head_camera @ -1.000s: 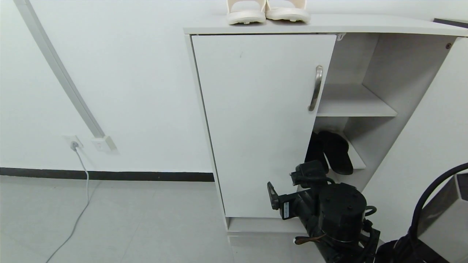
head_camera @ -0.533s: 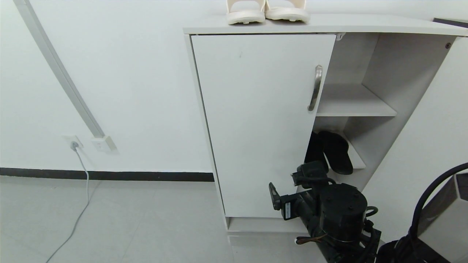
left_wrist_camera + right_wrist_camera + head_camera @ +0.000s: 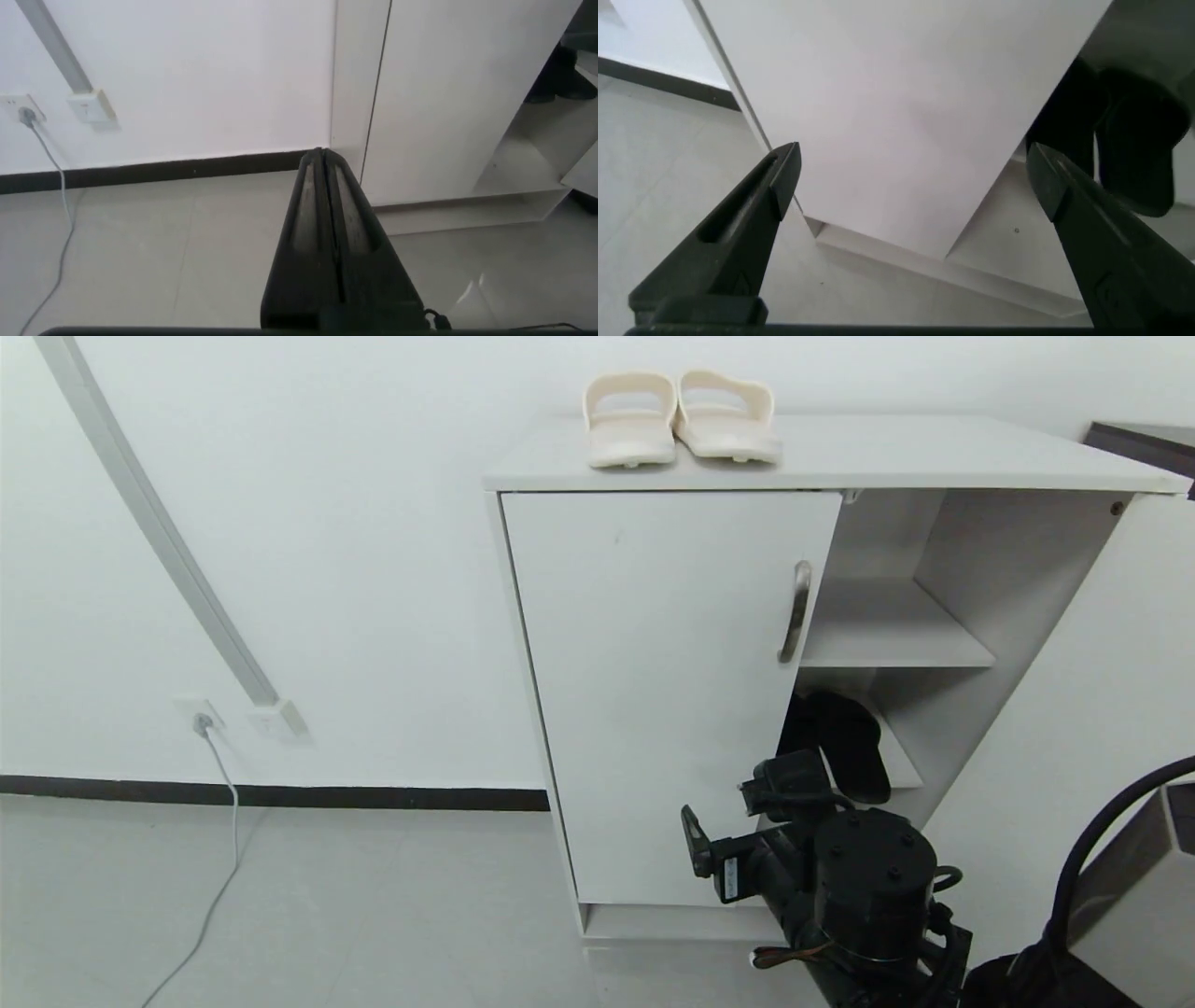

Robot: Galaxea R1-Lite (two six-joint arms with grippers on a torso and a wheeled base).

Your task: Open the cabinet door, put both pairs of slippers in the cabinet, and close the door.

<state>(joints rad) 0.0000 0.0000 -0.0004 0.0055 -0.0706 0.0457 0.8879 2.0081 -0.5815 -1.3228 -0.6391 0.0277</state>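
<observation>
A white cabinet stands against the wall. Its left door with a metal handle is closed, and its right door is swung wide open. A pair of cream slippers sits on the cabinet top. A pair of black slippers lies on the lower shelf inside, also seen as black slippers from the right wrist. My right gripper hangs open, low before the closed door, its fingers wide apart. My left gripper is shut on nothing, above the floor.
The upper shelf inside the cabinet is bare. A wall socket with a grey cable and a slanted conduit are at the left. A grey box and a black hose stand at the lower right.
The head camera has tilted up, so the cabinet top and the cream slippers show in full. The right gripper has barely moved.
</observation>
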